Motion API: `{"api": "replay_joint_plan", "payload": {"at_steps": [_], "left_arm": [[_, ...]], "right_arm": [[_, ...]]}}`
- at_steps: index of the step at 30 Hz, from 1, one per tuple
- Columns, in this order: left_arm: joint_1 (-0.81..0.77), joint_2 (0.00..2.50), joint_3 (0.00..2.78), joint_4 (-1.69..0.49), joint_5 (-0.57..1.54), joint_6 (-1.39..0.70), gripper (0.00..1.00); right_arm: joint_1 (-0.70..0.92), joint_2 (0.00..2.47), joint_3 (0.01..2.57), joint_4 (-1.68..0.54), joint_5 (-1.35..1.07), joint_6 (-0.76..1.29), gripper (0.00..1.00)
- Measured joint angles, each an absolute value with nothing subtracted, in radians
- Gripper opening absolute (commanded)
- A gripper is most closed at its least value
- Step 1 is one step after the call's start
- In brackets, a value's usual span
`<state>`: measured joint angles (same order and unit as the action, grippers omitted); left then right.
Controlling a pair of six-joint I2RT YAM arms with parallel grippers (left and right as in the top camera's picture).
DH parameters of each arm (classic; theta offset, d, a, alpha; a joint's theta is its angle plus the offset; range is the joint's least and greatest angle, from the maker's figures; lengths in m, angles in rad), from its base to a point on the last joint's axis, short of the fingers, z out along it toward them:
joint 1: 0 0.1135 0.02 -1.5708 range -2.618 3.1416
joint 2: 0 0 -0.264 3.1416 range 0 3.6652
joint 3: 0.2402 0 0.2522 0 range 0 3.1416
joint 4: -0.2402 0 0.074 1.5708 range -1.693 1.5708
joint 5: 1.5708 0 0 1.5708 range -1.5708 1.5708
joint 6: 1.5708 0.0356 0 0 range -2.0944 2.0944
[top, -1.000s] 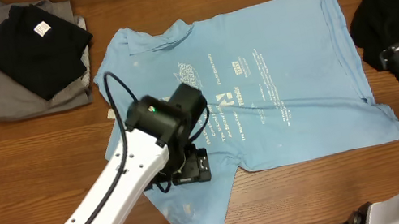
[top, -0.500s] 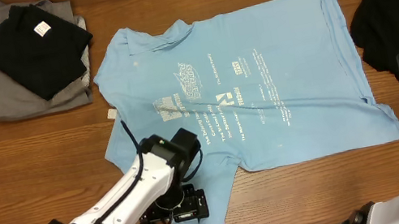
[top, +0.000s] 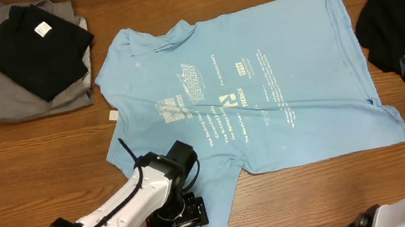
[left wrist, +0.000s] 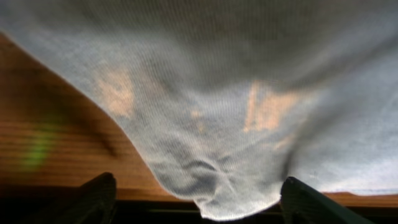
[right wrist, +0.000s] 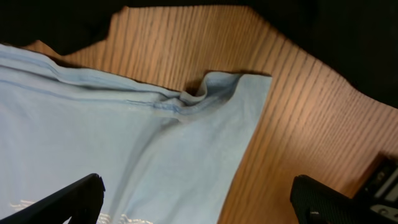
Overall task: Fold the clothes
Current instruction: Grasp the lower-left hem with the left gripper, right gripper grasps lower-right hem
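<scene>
Left claw [top: 177,218] sits low on the sleeve nearest the robot of the light blue T-shirt [top: 278,67], jaws apart, the bunched sleeve edge lying between its fingers [left wrist: 99,194]. Right claw [right wrist: 196,202] stands wide apart above a corner of the shirt, gripping nothing. The shirt lies spread flat mid-surface [top: 43,158], small white print facing up, lightly wrinkled, its hem corner curled up beside a black garment [top: 400,3].
</scene>
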<state>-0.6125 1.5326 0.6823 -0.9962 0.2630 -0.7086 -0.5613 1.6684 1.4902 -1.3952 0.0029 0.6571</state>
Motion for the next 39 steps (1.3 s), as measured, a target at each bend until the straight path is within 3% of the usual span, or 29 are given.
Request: {"api": "replay_joint_plan", "payload": {"at_steps": [5, 7, 10, 12, 25, 35, 39], "left_arm": [[-0.612, 1.533, 0.648, -0.963, 0.269, -0.708, 0.65], [-0.612, 1.532, 0.640, -0.957, 0.271, -0.707, 0.49], [-0.609, 1.532, 0.637, -0.953, 0.276, -0.712, 0.16], [-0.606, 1.532, 0.635, -0.952, 0.278, -0.710, 0.04], [-0.607, 1.532, 0.635, -0.954, 0.277, -0.707, 0.04], [-0.607, 1.532, 0.635, -0.952, 0.277, -0.707, 0.04], [-0.607, 1.532, 0.635, -0.953, 0.277, -0.707, 0.04]], "right_arm": [[-0.561, 1.668, 1.490, -1.430, 0.003, 0.627, 1.00], [-0.561, 1.668, 1.490, -1.443, 0.004, 0.620, 1.00], [-0.561, 1.668, 1.490, -1.463, 0.003, 0.611, 1.00], [-0.561, 1.668, 1.490, -1.480, 0.003, 0.607, 1.00], [-0.670, 1.660, 1.438, -1.476, 0.001, 0.635, 1.00], [-0.745, 1.652, 1.082, -1.180, -0.053, 0.642, 1.00], [-0.746, 1.652, 1.007, -1.081, -0.077, 0.649, 0.95]]}}
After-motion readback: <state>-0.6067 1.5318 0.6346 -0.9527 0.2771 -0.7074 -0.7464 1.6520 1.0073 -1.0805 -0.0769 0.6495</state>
